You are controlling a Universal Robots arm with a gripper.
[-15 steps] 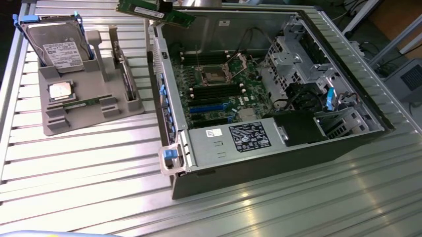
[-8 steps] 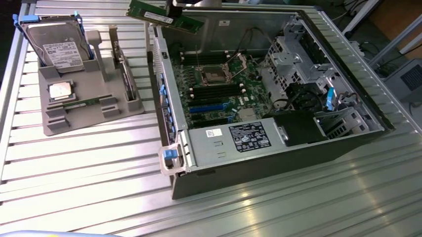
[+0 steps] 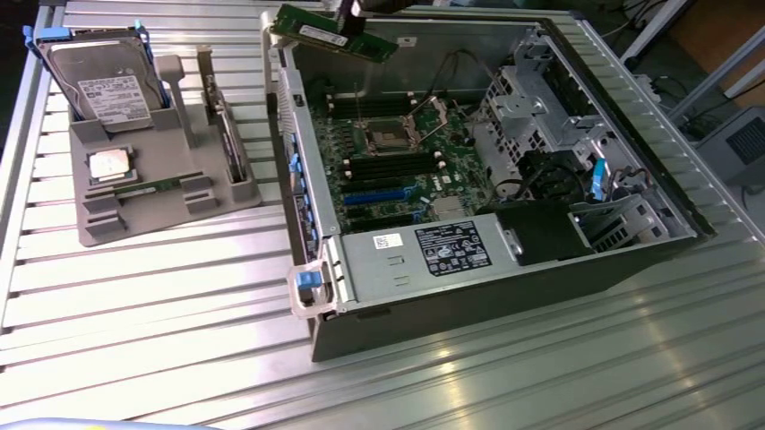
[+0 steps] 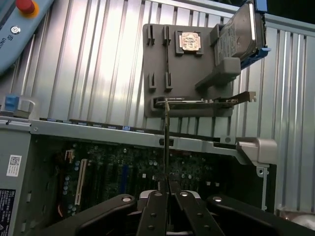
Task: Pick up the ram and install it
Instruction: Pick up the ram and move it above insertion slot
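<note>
The ram (image 3: 332,32), a long green stick with a white label, hangs tilted above the far rim of the open computer case (image 3: 313,193). My gripper (image 3: 349,18) is shut on its upper edge. In the wrist view the ram (image 4: 166,140) appears edge-on as a thin line running out from between my gripper's (image 4: 167,186) closed fingers. It is over the motherboard (image 4: 123,172), near the case wall. The motherboard (image 3: 407,143) with its dark memory slots (image 3: 376,167) lies below, apart from the ram.
A grey parts holder (image 3: 132,219) beside the case carries a hard drive (image 3: 102,76), a silver CPU chip (image 3: 110,166) and a thin green stick (image 3: 153,185). A power supply (image 3: 418,251) and drive cage (image 3: 526,90) stand inside the case. Ribbed metal table (image 3: 156,305) all around.
</note>
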